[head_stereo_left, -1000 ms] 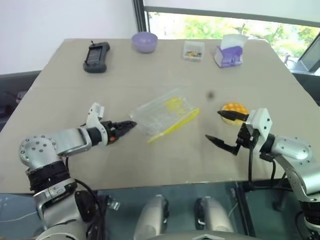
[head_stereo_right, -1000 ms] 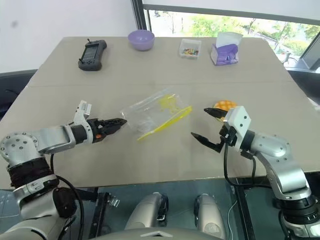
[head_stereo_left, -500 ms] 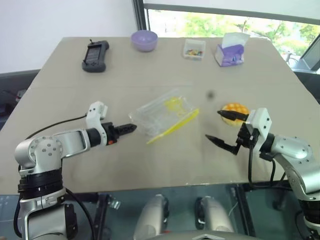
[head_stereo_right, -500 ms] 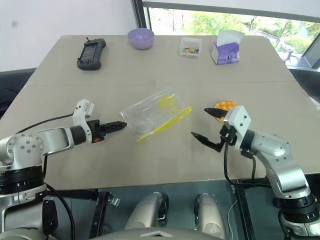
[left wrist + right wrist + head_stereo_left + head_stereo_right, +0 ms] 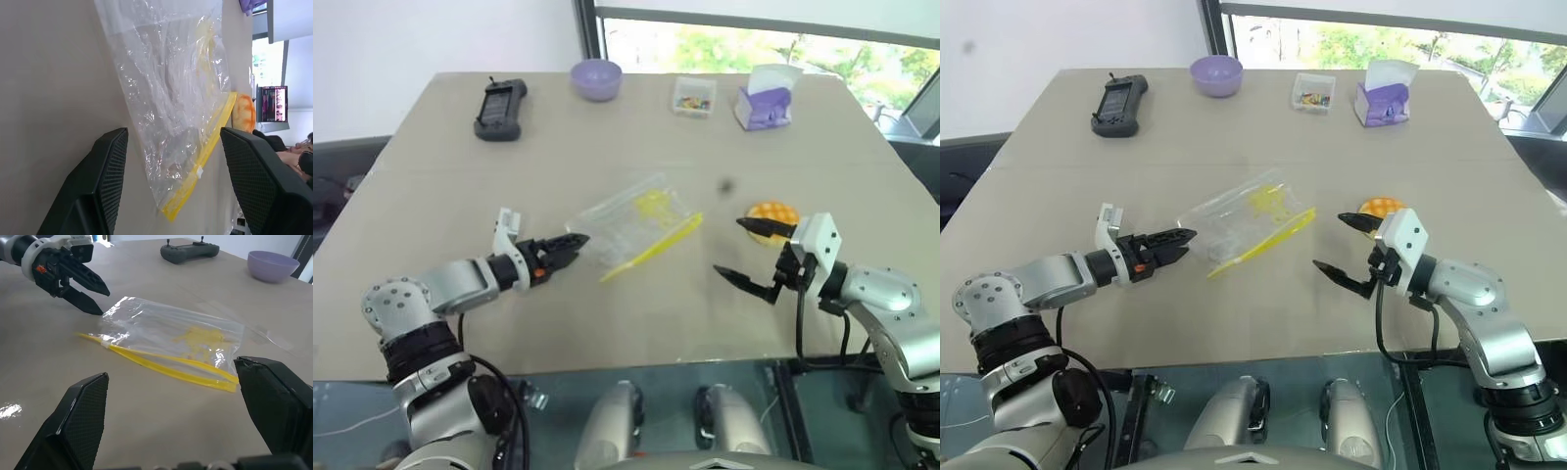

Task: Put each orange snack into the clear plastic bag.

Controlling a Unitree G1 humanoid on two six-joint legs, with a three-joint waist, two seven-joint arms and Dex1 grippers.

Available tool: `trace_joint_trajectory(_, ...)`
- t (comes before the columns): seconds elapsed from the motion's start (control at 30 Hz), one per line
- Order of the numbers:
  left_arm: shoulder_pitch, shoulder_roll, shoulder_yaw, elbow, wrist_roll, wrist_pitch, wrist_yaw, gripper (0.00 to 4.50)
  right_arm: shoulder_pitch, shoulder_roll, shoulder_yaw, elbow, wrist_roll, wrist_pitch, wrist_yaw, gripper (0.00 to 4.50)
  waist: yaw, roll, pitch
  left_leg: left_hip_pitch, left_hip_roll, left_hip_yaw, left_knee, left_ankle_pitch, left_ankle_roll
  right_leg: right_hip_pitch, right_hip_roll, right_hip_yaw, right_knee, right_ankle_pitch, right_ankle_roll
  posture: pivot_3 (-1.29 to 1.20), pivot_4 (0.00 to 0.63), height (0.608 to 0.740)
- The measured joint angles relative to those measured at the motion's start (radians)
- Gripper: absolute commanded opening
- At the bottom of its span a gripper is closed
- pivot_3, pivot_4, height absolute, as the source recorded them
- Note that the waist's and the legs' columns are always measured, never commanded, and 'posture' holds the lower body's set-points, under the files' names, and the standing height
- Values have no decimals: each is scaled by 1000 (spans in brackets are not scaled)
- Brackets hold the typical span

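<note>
Beige and broad, the worktop (image 5: 431, 166) runs up to a bright window along the upper edge of the head views, with a black handheld controller (image 5: 501, 111), a purple bowl (image 5: 596, 80), a small clear box of colourful bits (image 5: 692, 96) and a purple tissue box (image 5: 763, 102) lined up near its far side.

At the centre of the frame the clear plastic bag (image 5: 636, 223) is seen lying flat, its yellow zipper strip (image 5: 1266, 242) turned toward the lower right. It is judged to be very light, limp and slippery, so it is likely to slide or crumple when pushed; it is best taken at a corner or along the stiffer zipper edge, where the mouth can also be lifted open.

Right of centre the orange snack (image 5: 773, 212) rests on the worktop, well apart from the bag. It is judged to be soft, light and easily squashed, so a gentle pinch across its sides is called for rather than a press on the gridded top.

The left gripper (image 5: 570, 247) is pointed at the bag's left corner, just beside it, with its jaws partly open and empty. The right gripper (image 5: 745, 251) is held just beside the snack, jaws spread wide, one tip over the bun's edge, with nothing held.
</note>
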Motion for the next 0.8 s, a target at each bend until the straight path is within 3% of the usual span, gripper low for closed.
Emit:
trace_joint_trajectory(0.23, 21, -15, -16, 57, -285, -48, 283, 3209, 0, 0, 0, -11, 0, 7, -2, 4500, 1, 0, 0, 2, 0, 0, 0, 0, -1, 1, -1, 1, 1, 0, 0, 0, 150, 740)
trace_joint_trajectory(0.4, 93, 58, -187, 46, -575, -189, 443, 3209, 2, 0, 0, -19, 0, 13, -9, 4500, 1, 0, 0, 2, 0, 0, 0, 0, -2, 1, -2, 5, 1, -1, -4, 0, 150, 740)
trace_joint_trajectory(0.6, 102, 72, -254, 41, -632, -262, 481, 3209, 6, 0, 0, -31, 0, 27, -19, 4500, 3, 0, 0, 2, -1, 1, 0, 0, -1, 1, -2, 2, 1, -2, -5, 0, 150, 740)
trace_joint_trajectory(0.8, 82, 19, -273, 39, -635, -331, 509, 3209, 6, 0, 0, -34, 0, 27, -23, 4500, 18, 1, -1, 3, -2, 1, 1, -1, 0, 3, -2, 0, 1, -2, -4, 0, 150, 740)
